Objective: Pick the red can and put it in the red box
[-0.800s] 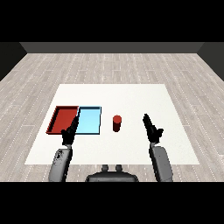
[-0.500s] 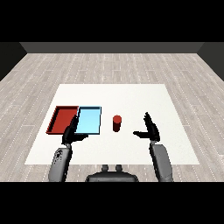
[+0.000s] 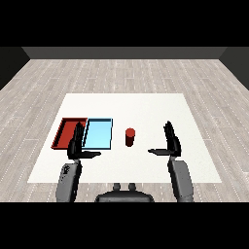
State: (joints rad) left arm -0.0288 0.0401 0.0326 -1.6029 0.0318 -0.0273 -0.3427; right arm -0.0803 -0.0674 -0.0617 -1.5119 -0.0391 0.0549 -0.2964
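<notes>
Head view: a white table [image 3: 141, 104] stands on a grey plank floor [image 3: 126, 73]. The red can [image 3: 130, 137] stands upright on the table, near the middle, just right of the light blue tray [image 3: 98, 134] and apart from it. The red tray [image 3: 64, 132] lies flat against the blue tray's left side; neither tray shows anything inside.

The right hand [image 3: 170, 142] is raised well to the right of the can, with open table between them. Its fingers [image 3: 168, 130] point straight up and its thumb reaches left toward the can; it holds nothing.

The left hand [image 3: 77, 146] is up in front of the near edges of the two trays, overlapping the red tray's right corner. Its fingers are straight too, thumb pointing right, and it is empty.
</notes>
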